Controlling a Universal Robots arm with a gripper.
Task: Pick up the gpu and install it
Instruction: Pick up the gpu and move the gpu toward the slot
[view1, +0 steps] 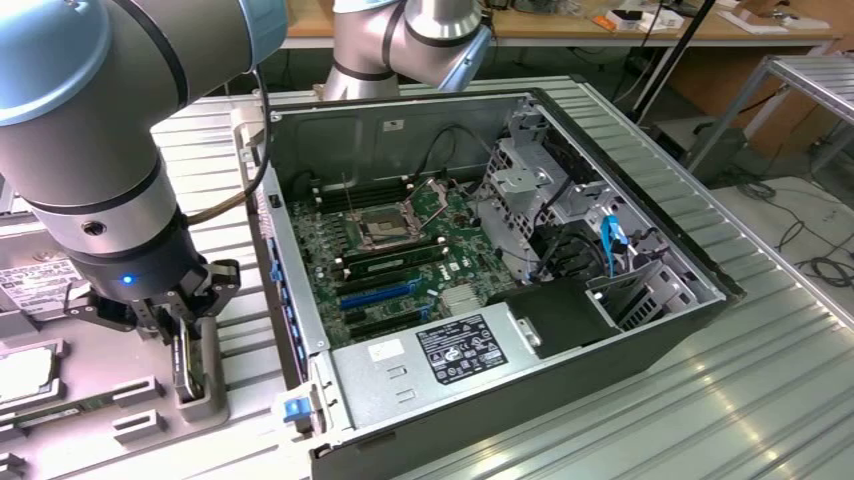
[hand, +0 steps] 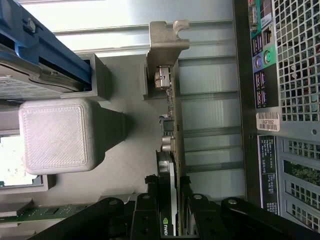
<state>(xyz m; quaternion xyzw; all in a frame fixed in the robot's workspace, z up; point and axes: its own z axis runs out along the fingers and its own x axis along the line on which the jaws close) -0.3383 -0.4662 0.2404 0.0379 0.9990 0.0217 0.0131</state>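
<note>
At the exterior view's left, I am clenching my claw (view1: 191, 360) on the gpu (hand: 172, 145), which is standing on edge in a grey holder (view1: 198, 408) on the worktop (view1: 747, 400), its dark faces pinched between my fingers. The card's long axis is running straight out from my grip toward its silver bracket (hand: 165, 40). To the exterior view's right, the open computer case (view1: 441, 425) is lying just beside the holder, blue slots (view1: 378, 297) facing up.

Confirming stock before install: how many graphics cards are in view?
1. The graphics card stands on edge in the grey holder beside the computer case, held by the gripper. Others may be hidden.
</note>
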